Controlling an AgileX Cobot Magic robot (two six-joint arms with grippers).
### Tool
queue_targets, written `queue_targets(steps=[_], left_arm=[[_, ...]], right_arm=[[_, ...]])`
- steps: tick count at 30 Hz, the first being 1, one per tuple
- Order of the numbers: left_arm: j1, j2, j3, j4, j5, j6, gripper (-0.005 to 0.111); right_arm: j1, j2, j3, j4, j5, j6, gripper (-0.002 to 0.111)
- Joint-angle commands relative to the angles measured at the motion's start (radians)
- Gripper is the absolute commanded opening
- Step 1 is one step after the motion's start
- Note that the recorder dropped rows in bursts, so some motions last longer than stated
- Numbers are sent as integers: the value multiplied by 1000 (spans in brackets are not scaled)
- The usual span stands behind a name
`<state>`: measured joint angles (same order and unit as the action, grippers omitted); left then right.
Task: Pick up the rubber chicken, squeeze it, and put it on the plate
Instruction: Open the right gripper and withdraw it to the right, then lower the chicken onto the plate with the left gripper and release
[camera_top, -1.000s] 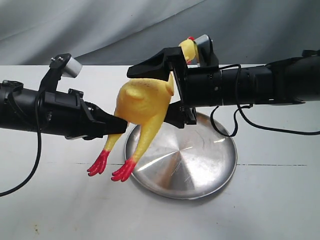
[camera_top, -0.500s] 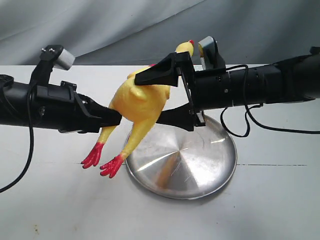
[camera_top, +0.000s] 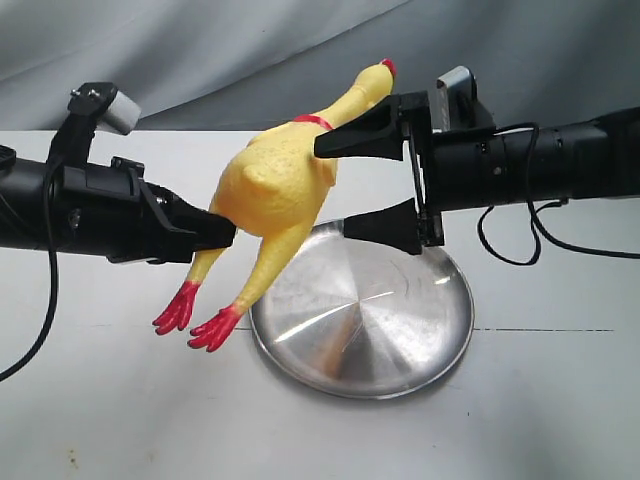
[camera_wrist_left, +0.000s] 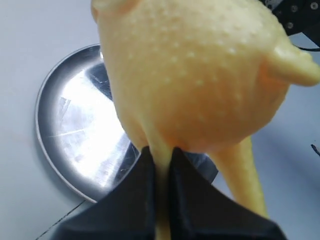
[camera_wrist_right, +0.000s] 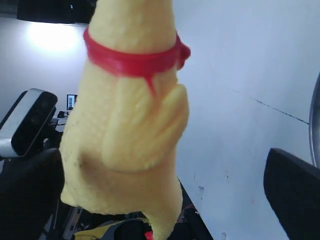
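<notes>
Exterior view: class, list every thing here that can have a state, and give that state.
rubber chicken: held aloft, head up, feet dangling.
plate: lying flat, nothing on it.
left tool: shut on the rubber chicken.
right tool: open, jaws spread wide beside the chicken.

The rubber chicken (camera_wrist_right: 125, 125) fills the centre, a red band (camera_wrist_right: 132, 57) round its neck. The right gripper (camera_wrist_right: 160, 187) stands spread wide. One black finger (camera_wrist_right: 27, 195) is close beside the chicken, the other finger (camera_wrist_right: 295, 185) well clear of it. A white table (camera_wrist_right: 240, 65) lies behind the chicken.
</notes>
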<state>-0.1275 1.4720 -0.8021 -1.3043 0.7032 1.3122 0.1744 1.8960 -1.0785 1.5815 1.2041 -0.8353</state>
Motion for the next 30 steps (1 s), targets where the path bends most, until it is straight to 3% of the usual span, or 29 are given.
queue_targets(steps=[1, 8, 12, 15, 23, 28, 30], left_arm=[[0, -13, -7, 6, -6, -5, 0], [0, 47, -7, -13, 11, -6, 0], [0, 88, -7, -59, 28, -3, 0], [0, 118, -7, -71, 38, 2, 0], [-5, 203, -7, -135, 94, 28, 0], [-11, 267, -7, -211, 123, 82, 0], [-50, 310, -28, -222, 123, 101, 0]], right_arm=[[-16, -4, -6, 26, 17, -3, 105], [-97, -6, -6, -20, 17, -3, 104], [-149, -6, -6, -69, 17, 3, 96], [-178, -6, -6, -84, 17, 9, 77], [-224, -11, -6, -98, 17, 11, 0], [-286, -116, -6, -80, 17, -16, 0], [-293, -173, -6, -95, 17, -16, 0]])
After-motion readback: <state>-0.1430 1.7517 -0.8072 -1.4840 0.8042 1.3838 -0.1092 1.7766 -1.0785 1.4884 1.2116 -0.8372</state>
